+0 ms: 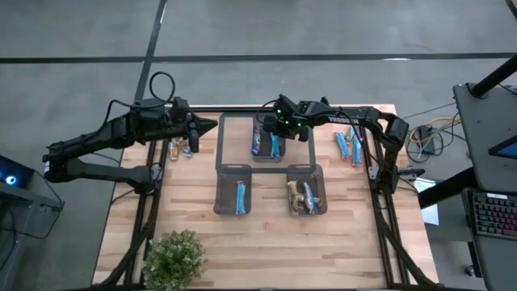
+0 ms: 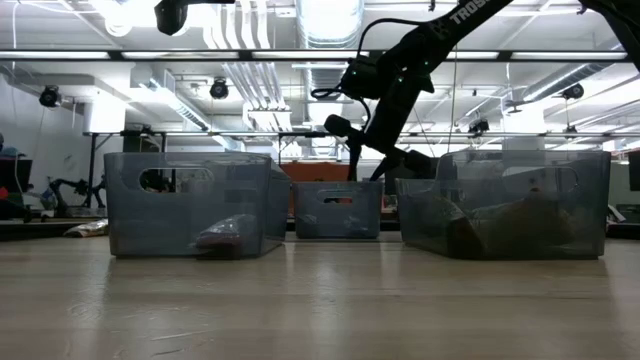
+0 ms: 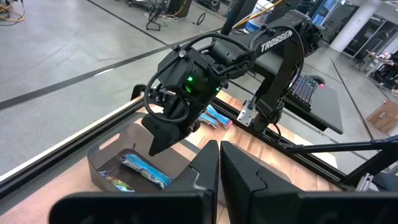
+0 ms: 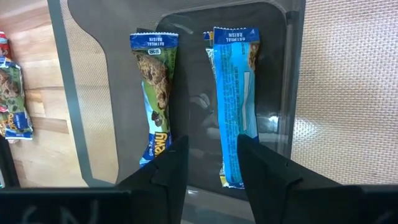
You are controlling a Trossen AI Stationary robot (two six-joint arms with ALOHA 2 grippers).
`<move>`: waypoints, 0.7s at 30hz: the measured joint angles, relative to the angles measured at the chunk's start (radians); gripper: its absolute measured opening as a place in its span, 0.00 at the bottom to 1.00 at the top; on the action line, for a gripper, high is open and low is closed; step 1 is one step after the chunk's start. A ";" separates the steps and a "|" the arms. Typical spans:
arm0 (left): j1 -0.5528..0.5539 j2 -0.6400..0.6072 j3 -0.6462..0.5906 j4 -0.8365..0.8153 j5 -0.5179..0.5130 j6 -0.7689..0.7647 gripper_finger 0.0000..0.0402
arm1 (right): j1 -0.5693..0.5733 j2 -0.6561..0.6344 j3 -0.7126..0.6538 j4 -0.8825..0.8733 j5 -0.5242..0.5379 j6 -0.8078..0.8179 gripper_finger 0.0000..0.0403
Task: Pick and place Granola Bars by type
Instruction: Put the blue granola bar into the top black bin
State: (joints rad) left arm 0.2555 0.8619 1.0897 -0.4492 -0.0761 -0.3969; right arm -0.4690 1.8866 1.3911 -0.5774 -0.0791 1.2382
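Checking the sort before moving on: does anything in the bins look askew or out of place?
Mostly tidy. The far bin holds a green-and-blue foil-wrapped bar and, beside it, a blue one lying on top of another. Only the brownish bars in the near right bin lie jumbled, crossing each other.

1. High view: the right gripper [image 4: 211, 163] covers the far ends of the Granola Bars [image 4: 235, 106] in the far bin [image 1: 271, 139]
2. Bars at the table's left edge [image 4: 11, 106] lie beside the rail, near the left gripper
3. Low view: tinted bin walls [image 2: 190, 205] blur the contents into dark shapes
4. Wrapper print unreadable from above
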 joint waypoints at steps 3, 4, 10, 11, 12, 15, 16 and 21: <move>0.000 0.000 0.000 0.000 0.000 0.000 0.00 | 0.000 0.000 0.000 0.000 0.000 0.000 0.29; 0.000 0.000 0.000 0.000 0.000 0.000 0.00 | 0.000 0.000 0.000 0.000 0.000 0.000 0.29; 0.000 0.000 0.000 0.000 0.000 0.000 0.00 | 0.002 0.000 0.000 0.000 0.001 -0.011 0.20; 0.000 0.000 0.000 0.000 0.000 0.000 0.00 | 0.002 0.000 0.000 0.000 0.001 -0.011 0.18; 0.000 0.000 0.000 0.000 0.000 0.000 0.00 | 0.004 0.000 0.000 0.000 0.001 -0.012 0.16; 0.000 0.000 0.000 0.000 0.000 0.000 0.00 | 0.007 0.000 0.000 0.000 0.001 -0.020 0.10; 0.000 0.000 0.000 0.000 0.000 0.000 0.00 | 0.007 0.000 0.000 0.000 0.001 -0.024 0.08; 0.000 0.000 0.000 0.000 0.000 0.000 0.00 | 0.015 0.000 0.002 0.000 0.003 -0.042 0.03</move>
State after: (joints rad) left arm 0.2556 0.8619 1.0897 -0.4492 -0.0763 -0.3965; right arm -0.4541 1.8866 1.3927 -0.5777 -0.0757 1.1966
